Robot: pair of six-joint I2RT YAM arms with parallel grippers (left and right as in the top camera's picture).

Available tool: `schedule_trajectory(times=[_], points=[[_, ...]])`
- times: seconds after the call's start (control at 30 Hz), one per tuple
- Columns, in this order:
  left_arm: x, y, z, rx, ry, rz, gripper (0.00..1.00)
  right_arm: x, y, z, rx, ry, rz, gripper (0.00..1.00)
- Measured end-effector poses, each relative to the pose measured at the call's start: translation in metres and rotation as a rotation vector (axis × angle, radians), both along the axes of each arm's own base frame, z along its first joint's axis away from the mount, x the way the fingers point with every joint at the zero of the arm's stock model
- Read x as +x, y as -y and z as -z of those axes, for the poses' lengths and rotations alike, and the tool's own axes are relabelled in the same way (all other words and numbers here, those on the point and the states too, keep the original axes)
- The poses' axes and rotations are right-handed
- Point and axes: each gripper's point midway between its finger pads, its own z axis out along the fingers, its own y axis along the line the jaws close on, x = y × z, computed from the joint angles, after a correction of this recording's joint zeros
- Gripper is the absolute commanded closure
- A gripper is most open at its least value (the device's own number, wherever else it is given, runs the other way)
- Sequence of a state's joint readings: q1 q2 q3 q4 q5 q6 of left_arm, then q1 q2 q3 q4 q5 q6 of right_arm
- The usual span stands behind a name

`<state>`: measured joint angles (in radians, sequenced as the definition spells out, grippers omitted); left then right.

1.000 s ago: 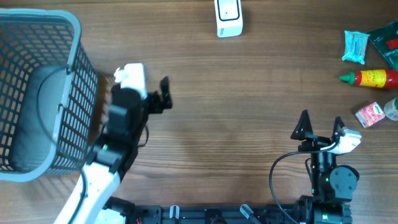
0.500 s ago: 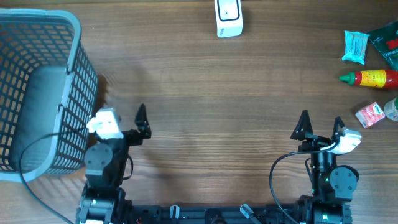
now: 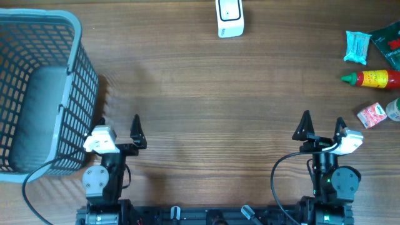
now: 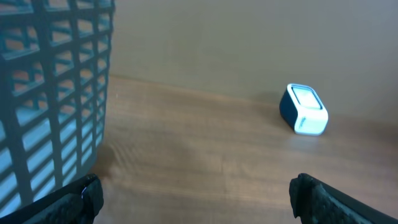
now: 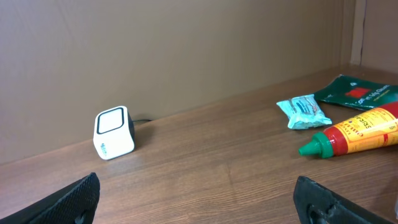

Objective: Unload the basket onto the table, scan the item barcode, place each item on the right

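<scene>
The left pincer [image 3: 119,130] stood wide open and empty, parked at the robot's edge of the surface [image 3: 206,112], nearer the robot than the scanner [image 3: 229,17] and off to its left; a second earlier it had been reaching further out alongside the basket [image 3: 78,37], so that arm had just drawn back to rest; the right pincer [image 3: 322,125] had not moved, equally wide and holding nothing, nearer the robot than the scanner and to its right; the basket, far left of the scanner, was empty; the loose items, a teal packet [image 3: 357,47], a red sauce bottle [image 3: 375,79], a pink packet [image 3: 372,115] and a green pouch [image 3: 387,39], lay untouched well to the right of the scanner; with both arms parked and nothing gripped, one scan cycle seemed either closed or not yet begun, and the next pick would likely fall to the right arm, the closer one to those items.
</scene>
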<state>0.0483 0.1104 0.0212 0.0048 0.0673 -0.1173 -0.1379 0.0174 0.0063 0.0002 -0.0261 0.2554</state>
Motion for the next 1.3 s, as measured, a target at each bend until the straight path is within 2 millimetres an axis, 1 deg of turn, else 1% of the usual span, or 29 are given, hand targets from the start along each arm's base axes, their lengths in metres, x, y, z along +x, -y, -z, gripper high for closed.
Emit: schedule_trajectory(times=[0.13,0.4,0.63,1.3], points=[[-0.004,0.001,0.008,0.007,-0.023,0.003,0.0,0.0,0.0,0.0,0.0,0.0,0.0,0.0],[-0.005,0.003,0.002,0.012,0.006,0.01,0.0,0.0,0.0,0.0,0.0,0.0,0.0,0.0],[-0.006,0.016,0.001,0.012,0.012,0.063,0.0,0.0,0.0,0.0,0.0,0.0,0.0,0.0],[-0.006,0.015,0.001,0.013,0.012,0.058,0.0,0.0,0.0,0.0,0.0,0.0,0.0,0.0]])
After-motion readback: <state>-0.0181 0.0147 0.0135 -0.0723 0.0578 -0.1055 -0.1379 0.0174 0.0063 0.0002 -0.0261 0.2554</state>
